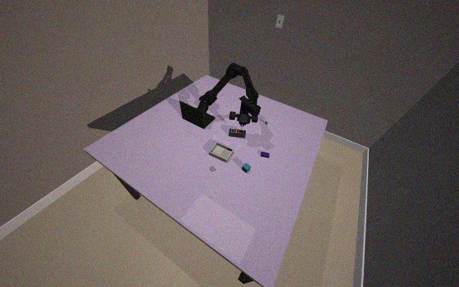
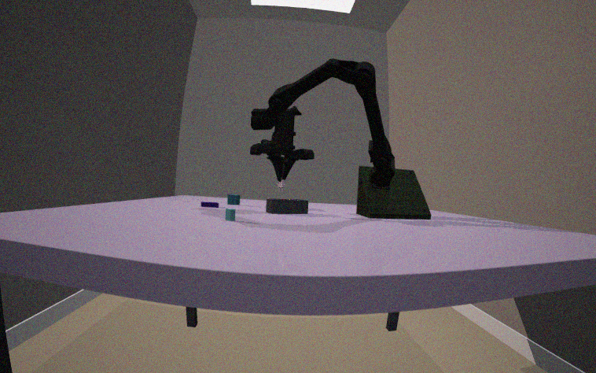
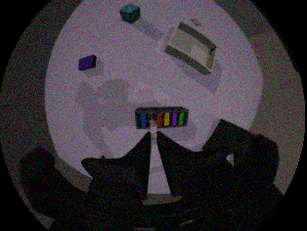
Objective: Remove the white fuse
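My gripper points down and is shut on the white fuse. The fuse hangs upright below the fingertips. In the exterior view a gap shows between its lower end and the dark fuse block. The block stands on the table with blue, red, yellow, purple and green fuses in a row. In the wrist view the held fuse overlaps the block between the blue fuse and the red fuse. The pale open tray lies beyond the block; nothing shows in it.
A teal block stands beside the tray. A purple block lies farther off to the side. A small teal piece is to one side of the gripper. A small grey piece lies past the tray. A dark panel stands by the arm's base.
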